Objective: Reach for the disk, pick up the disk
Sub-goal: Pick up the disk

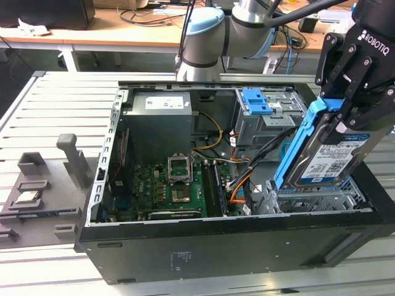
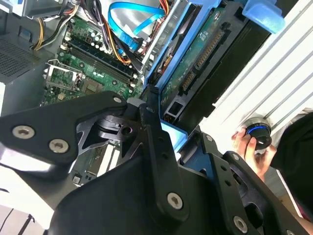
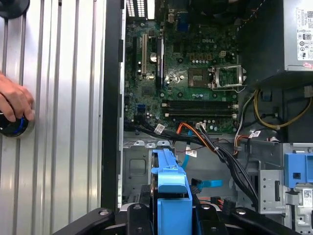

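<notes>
Open PC case (image 1: 185,246) sits on a slatted metal table (image 1: 55,117), with cluttered wooden desks (image 1: 123,31) behind. One gripper (image 1: 345,117), jaws clamped on the disk (image 1: 327,154), which is tilted above the drive cage at the exterior view's right, label facing out. One hand (image 3: 14,105) rests on a knob on the table.

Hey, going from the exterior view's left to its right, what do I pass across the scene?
Small flat square silver chip on the grey fixture → green motherboard inside the open black computer case → bundle of orange and black cables → rectangular silver hard disk with blue side bracket, lifted above the case in the black claw.
</notes>
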`<state>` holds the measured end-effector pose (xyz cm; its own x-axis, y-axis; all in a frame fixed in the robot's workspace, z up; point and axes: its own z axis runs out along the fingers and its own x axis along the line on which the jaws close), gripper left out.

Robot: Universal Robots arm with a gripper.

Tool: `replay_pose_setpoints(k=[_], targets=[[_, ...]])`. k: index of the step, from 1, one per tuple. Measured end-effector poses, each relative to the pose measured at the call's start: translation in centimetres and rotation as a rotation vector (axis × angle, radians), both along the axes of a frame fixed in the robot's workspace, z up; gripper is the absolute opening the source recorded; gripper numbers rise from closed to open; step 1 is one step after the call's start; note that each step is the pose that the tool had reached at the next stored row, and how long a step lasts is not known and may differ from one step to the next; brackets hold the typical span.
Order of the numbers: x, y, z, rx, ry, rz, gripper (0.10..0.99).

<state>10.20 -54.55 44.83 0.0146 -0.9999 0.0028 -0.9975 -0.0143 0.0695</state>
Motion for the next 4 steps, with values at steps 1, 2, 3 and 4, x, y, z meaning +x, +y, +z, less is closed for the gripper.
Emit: replay_pose_setpoints(k=[1, 2, 3, 4], targets=[[-0.01, 0.0, -0.01, 0.0, 0.0, 0.0, 0.369], [-0.01, 0.0, -0.02, 0.0, 0.0, 0.0, 0.369], [-0.01, 0.0, -0.03, 0.0, 0.0, 0.0, 0.369], [-0.01, 0.0, -0.03, 0.0, 0.0, 0.0, 0.369]])
